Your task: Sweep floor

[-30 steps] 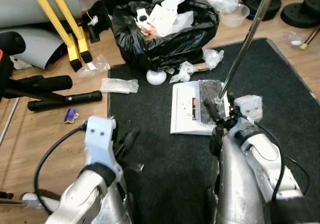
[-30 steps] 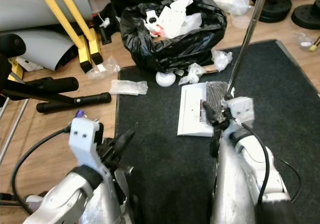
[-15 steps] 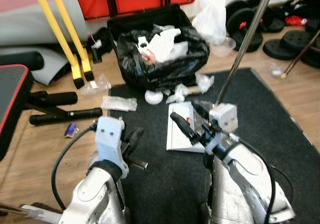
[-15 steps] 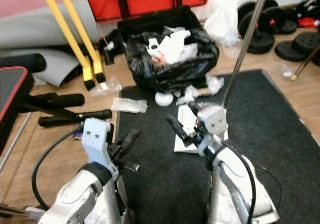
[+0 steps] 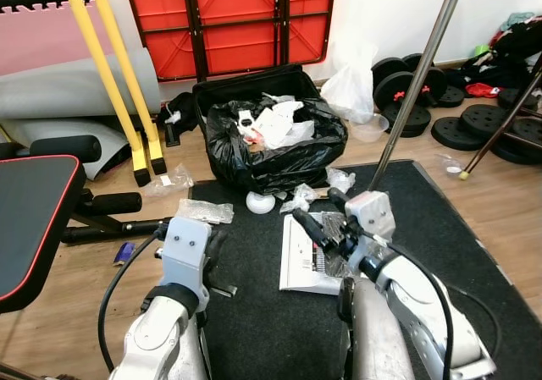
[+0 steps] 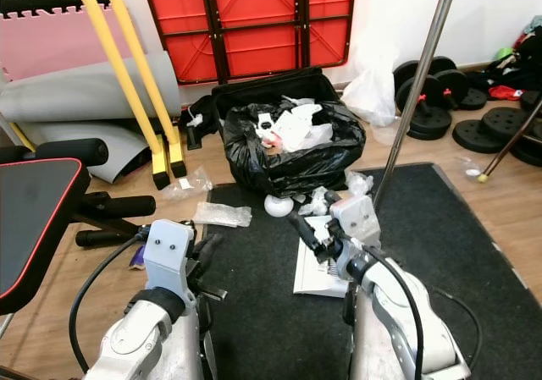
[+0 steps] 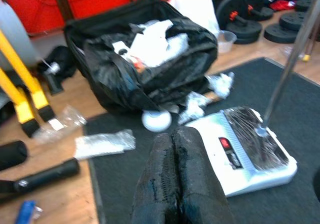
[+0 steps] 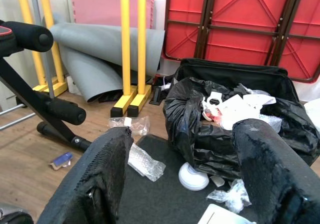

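Having let go of the sweeper pole (image 5: 412, 84), right claw (image 5: 323, 217) spread apart, left claw (image 7: 176, 179) pressed together

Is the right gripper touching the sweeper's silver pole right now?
Apart. In the left eye view the right gripper is open over the white floor sweeper, while the silver pole rises clear beside it; the right wrist view shows nothing between the fingers.

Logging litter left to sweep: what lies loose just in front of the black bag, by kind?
Clear wrappers: 2
Crumpled white scraps: 2
White ball: 1
Total: 5
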Tool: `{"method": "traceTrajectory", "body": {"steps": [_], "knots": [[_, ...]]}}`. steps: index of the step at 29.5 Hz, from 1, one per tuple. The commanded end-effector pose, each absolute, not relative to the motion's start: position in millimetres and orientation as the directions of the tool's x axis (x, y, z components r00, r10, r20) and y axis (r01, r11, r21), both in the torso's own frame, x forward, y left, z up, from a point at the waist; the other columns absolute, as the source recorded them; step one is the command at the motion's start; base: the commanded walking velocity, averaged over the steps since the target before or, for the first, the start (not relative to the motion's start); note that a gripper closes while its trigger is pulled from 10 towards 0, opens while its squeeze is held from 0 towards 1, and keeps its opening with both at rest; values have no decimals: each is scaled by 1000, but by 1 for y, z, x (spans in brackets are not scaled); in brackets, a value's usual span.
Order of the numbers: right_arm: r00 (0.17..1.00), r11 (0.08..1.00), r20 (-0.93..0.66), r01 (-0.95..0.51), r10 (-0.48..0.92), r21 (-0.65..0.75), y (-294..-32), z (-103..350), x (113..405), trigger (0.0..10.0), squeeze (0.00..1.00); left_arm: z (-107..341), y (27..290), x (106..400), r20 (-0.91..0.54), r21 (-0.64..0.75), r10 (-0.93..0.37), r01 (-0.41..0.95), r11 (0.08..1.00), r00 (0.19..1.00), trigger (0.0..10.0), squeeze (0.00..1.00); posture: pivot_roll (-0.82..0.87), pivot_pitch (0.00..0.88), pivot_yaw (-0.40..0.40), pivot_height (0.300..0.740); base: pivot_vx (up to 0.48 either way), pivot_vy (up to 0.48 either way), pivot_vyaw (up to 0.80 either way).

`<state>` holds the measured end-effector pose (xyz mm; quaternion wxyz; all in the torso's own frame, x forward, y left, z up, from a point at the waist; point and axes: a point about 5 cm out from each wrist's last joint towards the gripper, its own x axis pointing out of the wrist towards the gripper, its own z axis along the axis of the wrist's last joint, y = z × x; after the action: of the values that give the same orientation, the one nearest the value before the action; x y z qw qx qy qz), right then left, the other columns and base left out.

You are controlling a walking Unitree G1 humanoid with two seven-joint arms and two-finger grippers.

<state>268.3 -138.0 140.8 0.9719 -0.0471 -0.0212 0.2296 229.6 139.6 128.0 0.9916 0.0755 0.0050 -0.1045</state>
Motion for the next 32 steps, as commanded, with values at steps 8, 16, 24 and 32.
{"method": "traceTrajectory", "body": {"steps": [8, 16, 24, 32], "knots": [[900, 894, -7, -433, 435, -117, -142, 132, 266, 10000, 0, 128, 152, 233, 33, 188, 16, -22, 982, 999, 10000, 0, -56, 0, -23, 495, 0, 0, 0], [895, 890, -9, -444, 446, -105, -141, 129, 266, 10000, 0, 126, 150, 232, 38, 202, 7, -15, 979, 999, 10000, 0, -51, 0, -28, 520, 0, 0, 0], [888, 882, -12, -458, 459, -110, -140, 127, 266, 10000, 0, 124, 147, 232, 39, 212, 0, -8, 977, 999, 10000, 0, -57, 0, -32, 550, 0, 0, 0], [885, 879, -17, -464, 465, -114, -142, 126, 266, 10000, 0, 126, 142, 232, 54, 186, -22, 11, 982, 998, 10000, 0, -68, 0, -36, 575, 0, 0, 0]]}}
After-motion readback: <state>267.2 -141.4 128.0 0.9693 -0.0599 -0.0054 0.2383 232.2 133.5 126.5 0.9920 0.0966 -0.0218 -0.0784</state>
